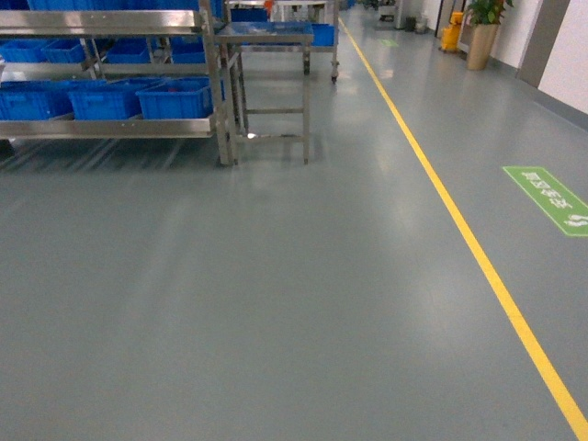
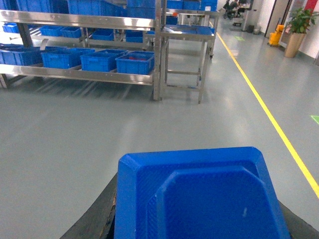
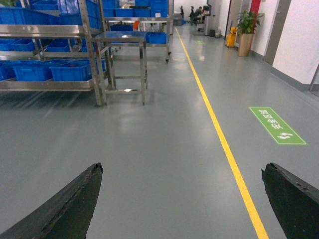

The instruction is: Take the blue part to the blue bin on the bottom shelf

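The blue part point(image 2: 199, 199), a chunky moulded plastic piece, fills the bottom of the left wrist view. My left gripper point(image 2: 199, 221) is shut on it, with a dark finger point(image 2: 97, 216) showing at its left side. Several blue bins point(image 1: 175, 99) stand in a row on the steel rack's bottom shelf point(image 1: 110, 129), far ahead on the left; the same blue bins point(image 2: 135, 62) are seen from the left wrist. My right gripper point(image 3: 182, 199) is open over bare floor, its fingers point(image 3: 70, 209) wide apart and holding nothing. Neither gripper shows in the head view.
A small steel table point(image 1: 266, 37) stands at the rack's right end. A yellow floor line point(image 1: 478, 248) runs along the right side, with a green floor sign point(image 1: 551, 197) beyond it. A potted plant point(image 1: 480, 41) stands far back. Grey floor lies between me and the rack.
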{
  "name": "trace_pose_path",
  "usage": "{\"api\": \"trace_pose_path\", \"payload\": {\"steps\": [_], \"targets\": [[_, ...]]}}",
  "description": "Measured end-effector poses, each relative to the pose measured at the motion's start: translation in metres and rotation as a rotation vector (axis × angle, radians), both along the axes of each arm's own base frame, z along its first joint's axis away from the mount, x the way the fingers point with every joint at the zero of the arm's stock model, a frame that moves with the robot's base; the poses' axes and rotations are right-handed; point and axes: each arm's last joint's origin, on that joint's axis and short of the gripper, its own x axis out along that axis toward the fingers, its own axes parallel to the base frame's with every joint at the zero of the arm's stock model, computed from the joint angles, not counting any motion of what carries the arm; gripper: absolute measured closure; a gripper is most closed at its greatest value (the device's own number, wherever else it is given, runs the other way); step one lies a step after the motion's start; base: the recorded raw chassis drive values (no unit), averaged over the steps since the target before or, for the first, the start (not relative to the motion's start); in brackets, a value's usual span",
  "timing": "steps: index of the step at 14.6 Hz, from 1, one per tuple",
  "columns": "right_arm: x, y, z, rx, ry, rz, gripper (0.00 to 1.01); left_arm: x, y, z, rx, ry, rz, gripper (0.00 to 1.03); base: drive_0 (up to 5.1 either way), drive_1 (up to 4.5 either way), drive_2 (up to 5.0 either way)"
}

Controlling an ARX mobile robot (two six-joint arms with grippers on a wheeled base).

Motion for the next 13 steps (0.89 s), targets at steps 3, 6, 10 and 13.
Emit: {"api": "trace_pose_path", "payload": {"steps": [3, 6, 10, 13], "targets": [[0.0, 0.0, 0.0001, 0.0, -0.001, 0.0, 0.03, 0.0002, -0.0001, -0.0003, 0.001, 0.003, -0.001, 0.59, 0.0, 4.26, -4.2], [0.0, 0.0, 0.0001, 0.0, -0.002, 0.0, 0.03, 0.0002, -0.0001, -0.0006, 0.002, 0.005, -0.001, 0.59, 0.0, 4.21, -4.2], [0.0, 0.0, -0.0002, 0.0, 0.002, 0.0, 0.03, 0.0002, -0.0001, -0.0006, 0.002, 0.005, -0.001, 0.59, 0.0, 4.24, -4.2], [0.0, 0.0, 0.0003, 0.0, -0.003, 0.0, 0.03, 0.0002, -0.0001, -0.0002, 0.001, 0.002, -0.001, 0.59, 0.0, 4.24, -4.2]]}}
